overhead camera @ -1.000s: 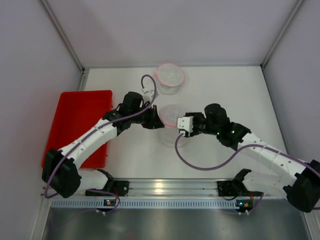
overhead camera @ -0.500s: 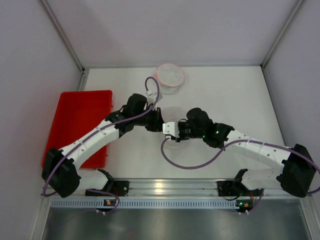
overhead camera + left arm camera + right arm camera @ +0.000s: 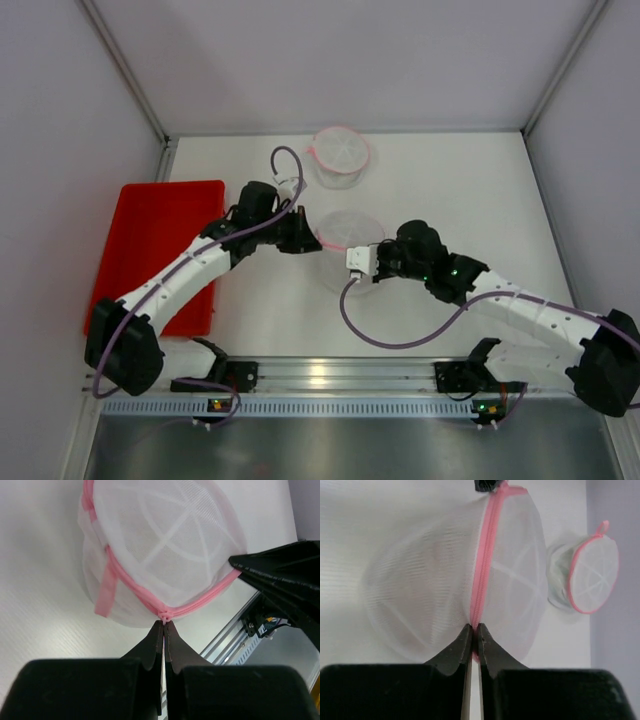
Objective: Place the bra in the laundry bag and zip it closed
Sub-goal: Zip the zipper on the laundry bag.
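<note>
Two pincers are clamped on one object. Right at its tips, the right pincer (image 3: 474, 628) is pinched shut on the pink zipper band (image 3: 485, 555), at the near side of the laundry bag (image 3: 420, 585). The left pincer (image 3: 164, 624) is closed on a small knot in that same band at the opposite side, so the bag sits directly ahead of both, spanned between them. The mesh does not let me tell whether the bra is inside.

I judge the bag to be very light, with soft netting over a springy frame, so it would dent or slide away under any push. The sewn band is the only firm place to hold. One pincer should anchor it while the other draws the slider along. Whether the right tips actually have the slider, I cannot tell.

Beyond the bag, a little to the left of the right pincer, lies a second mesh bag (image 3: 590, 575).

A second ago the right pincer's jaws stood apart and short of the bag. It has since come in and closed. The left has kept its pinch and barely shifted.
</note>
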`<action>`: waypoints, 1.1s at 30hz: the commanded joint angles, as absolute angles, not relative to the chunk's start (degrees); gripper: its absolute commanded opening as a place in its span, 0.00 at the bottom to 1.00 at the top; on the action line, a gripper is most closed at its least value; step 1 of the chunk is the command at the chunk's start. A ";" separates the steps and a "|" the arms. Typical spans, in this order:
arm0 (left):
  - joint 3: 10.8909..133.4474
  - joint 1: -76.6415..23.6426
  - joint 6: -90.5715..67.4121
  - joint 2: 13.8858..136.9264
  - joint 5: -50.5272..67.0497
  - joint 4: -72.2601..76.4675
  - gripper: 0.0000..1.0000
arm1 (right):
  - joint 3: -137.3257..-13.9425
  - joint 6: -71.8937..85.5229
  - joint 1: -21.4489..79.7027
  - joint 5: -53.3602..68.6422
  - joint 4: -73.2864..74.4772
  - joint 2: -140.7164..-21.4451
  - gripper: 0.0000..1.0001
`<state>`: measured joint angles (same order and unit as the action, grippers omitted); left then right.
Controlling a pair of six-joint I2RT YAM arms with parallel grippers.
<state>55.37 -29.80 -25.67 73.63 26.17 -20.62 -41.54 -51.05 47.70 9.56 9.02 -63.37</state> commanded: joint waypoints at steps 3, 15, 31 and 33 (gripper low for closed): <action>58.44 -27.51 -23.99 73.30 29.79 -18.90 0.00 | -42.97 -54.41 41.84 11.25 11.60 -62.75 0.30; 62.31 -34.89 -28.39 76.55 29.44 -18.63 0.00 | -56.24 -42.72 45.69 18.81 12.40 -68.02 0.65; 62.32 -35.77 -30.15 76.56 29.71 -18.11 0.00 | -53.26 -51.59 47.20 18.02 9.85 -74.09 0.29; 61.70 -35.77 -29.88 75.94 29.45 -18.19 0.00 | -53.09 -52.29 46.85 17.93 9.67 -74.00 0.12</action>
<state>60.99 -35.68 -29.50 77.76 28.93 -20.58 -53.34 -50.30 46.98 17.78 12.58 -73.91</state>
